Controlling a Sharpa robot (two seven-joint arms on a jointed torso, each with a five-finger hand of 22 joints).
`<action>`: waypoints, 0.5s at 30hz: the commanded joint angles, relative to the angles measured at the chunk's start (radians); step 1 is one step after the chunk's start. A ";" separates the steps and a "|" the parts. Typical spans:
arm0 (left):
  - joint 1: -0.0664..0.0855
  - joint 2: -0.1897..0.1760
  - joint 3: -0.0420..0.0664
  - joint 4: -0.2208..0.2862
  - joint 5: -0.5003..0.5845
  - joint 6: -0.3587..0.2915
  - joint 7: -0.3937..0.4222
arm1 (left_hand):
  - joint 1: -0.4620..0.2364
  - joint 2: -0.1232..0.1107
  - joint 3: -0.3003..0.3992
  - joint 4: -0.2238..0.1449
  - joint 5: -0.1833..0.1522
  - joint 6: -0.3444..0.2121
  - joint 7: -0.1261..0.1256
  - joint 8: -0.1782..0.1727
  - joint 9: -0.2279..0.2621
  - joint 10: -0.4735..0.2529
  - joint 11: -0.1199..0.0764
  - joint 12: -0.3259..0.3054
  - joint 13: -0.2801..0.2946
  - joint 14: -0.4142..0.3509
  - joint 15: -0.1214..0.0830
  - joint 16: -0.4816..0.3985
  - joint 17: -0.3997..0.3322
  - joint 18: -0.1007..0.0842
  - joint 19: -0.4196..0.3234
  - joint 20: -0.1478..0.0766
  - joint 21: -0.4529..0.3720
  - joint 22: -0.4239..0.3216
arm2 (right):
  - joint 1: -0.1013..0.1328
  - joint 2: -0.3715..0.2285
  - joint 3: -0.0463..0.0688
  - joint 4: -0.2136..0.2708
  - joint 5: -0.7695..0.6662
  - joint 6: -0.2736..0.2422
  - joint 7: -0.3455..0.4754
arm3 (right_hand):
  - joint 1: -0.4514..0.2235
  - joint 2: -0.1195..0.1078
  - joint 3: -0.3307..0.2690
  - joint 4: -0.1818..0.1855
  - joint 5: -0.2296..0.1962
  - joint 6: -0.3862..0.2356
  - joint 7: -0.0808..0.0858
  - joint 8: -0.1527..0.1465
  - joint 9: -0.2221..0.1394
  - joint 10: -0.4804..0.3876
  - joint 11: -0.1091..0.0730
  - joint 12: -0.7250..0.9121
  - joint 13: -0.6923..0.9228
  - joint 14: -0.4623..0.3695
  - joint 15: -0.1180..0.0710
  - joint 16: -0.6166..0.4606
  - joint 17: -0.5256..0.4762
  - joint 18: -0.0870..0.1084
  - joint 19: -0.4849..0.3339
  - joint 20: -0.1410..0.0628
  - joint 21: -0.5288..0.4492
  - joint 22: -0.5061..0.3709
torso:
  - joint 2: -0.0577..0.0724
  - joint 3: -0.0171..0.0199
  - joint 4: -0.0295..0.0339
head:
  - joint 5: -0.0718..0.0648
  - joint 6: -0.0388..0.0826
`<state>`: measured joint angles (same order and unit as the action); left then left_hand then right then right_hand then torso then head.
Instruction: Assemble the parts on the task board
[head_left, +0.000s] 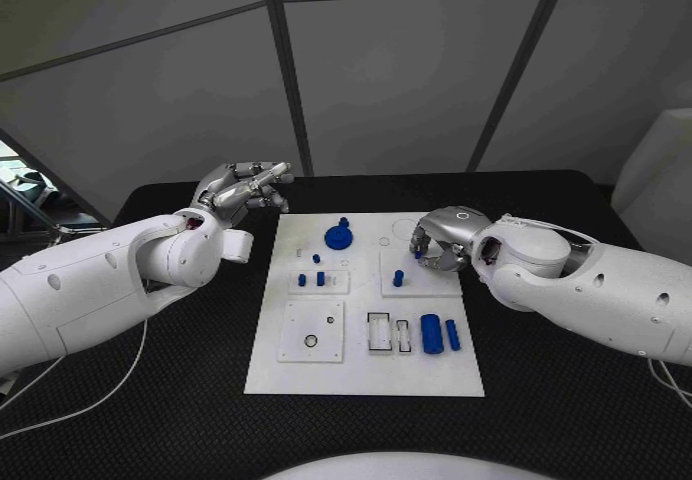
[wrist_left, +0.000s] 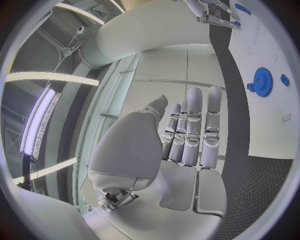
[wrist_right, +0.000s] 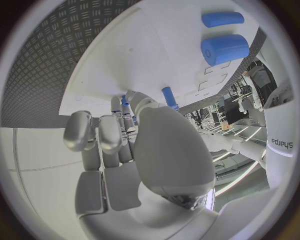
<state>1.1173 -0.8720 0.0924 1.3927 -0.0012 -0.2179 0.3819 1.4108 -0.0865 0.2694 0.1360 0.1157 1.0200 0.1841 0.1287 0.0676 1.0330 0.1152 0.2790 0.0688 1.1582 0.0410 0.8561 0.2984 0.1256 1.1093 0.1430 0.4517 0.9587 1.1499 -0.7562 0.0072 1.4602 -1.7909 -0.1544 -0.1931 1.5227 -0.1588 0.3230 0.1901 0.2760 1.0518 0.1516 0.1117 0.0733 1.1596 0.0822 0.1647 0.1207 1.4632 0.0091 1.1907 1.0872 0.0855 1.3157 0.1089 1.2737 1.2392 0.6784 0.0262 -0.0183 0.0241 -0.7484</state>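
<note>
Task board (head_left: 368, 370), white plate, centre of the head view on the black table (head_left: 577, 420).

Parts seated, as judged: blue gear (head_left: 339, 236) lying flat, upper middle of the board; two short pegs (head_left: 310, 280) standing in the small block left of centre; one peg (head_left: 398, 278) on the block right of centre.

Parts outstanding, as judged: thick blue cylinder (head_left: 431, 333) and thin blue rod (head_left: 453, 334), lying loose side by side at lower right of the board, just beside two open slots (head_left: 389, 332); round hole (head_left: 310, 341) in the lower-left plate unfilled. Roughly half done.

Left hand (head_left: 248, 186): upper left, off the board's corner, fingers straight and close together, holding nothing.

Right hand (head_left: 437, 245): right of centre over the board, fingers curled near a small blue peg (wrist_right: 169, 97); actual grip cannot be told.

Lettering: "sharpa" (wrist_right: 282, 143) on the arm casing, right wrist view. No other legible writing.
</note>
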 joint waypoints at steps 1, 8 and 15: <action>0.001 0.000 0.001 0.001 0.009 0.009 -0.007 | 0.010 -0.002 -0.001 -0.007 0.002 -0.005 0.005 0.002 -0.001 -0.003 0.005 0.000 -0.001 -0.002 -0.001 -0.004 -0.001 0.057 0.002 -0.003 -0.001 -0.001 | -0.001 0.002 -0.002 -0.003 -0.017 0.041 -0.013 | 0.007 0.007 0.013 -0.003 -0.004 0.013 0.000 0.007 0.002 0.013 -0.001 -0.005 -0.003 0.029 -0.008 0.010 0.007 0.000 0.011 -0.003 0.011 0.008 | -0.001 0.0009 -0.0013 | -0.002 -0.002; 0.001 0.001 0.001 0.001 0.009 0.008 -0.009 | 0.011 -0.002 0.000 -0.007 0.002 -0.005 0.005 0.002 -0.001 -0.003 0.006 0.000 -0.001 -0.002 -0.001 -0.004 -0.001 0.057 0.002 -0.003 -0.001 -0.002 | -0.007 0.011 -0.002 -0.007 -0.019 0.042 -0.012 | 0.007 0.017 0.034 -0.021 -0.017 0.045 -0.009 0.015 0.005 0.052 -0.012 -0.001 -0.005 0.035 -0.017 0.033 0.032 -0.007 0.032 -0.009 0.040 0.040 | -0.001 0.0008 -0.0007 | -0.002 -0.004; 0.001 0.002 0.001 -0.001 0.009 0.008 -0.011 | 0.012 -0.003 0.001 -0.008 0.002 -0.007 0.006 0.001 -0.001 -0.004 0.006 0.000 -0.001 -0.003 -0.001 -0.005 -0.002 0.057 0.002 -0.003 -0.002 -0.002 | -0.012 0.016 -0.002 -0.008 -0.030 0.018 -0.026 | -0.002 0.033 0.052 -0.040 -0.032 0.086 -0.025 0.027 0.013 0.094 -0.027 -0.004 -0.003 0.035 -0.030 0.034 0.026 -0.013 0.049 -0.019 0.063 0.066 | -0.001 0.0007 -0.0012 | -0.003 -0.006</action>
<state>1.1173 -0.8711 0.0923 1.3909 0.0018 -0.2180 0.3712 1.4149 -0.0906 0.2720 0.1335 0.1157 1.0165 0.1876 0.1286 0.0677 1.0330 0.1151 0.2789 0.0689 1.1582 0.0411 0.8561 0.2972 0.1256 1.1093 0.1431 0.4518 0.9571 1.1450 -0.7403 0.0113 1.4524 -1.8094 -0.1521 -0.2095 1.5181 -0.1361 0.3693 0.1483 0.2468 1.1314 0.1276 0.1347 0.0809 1.2459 0.0538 0.1607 0.1192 1.4653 -0.0150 1.2200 1.1140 0.0854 1.3588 0.0904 1.3327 1.3034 0.6773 0.0269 -0.0190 0.0214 -0.7540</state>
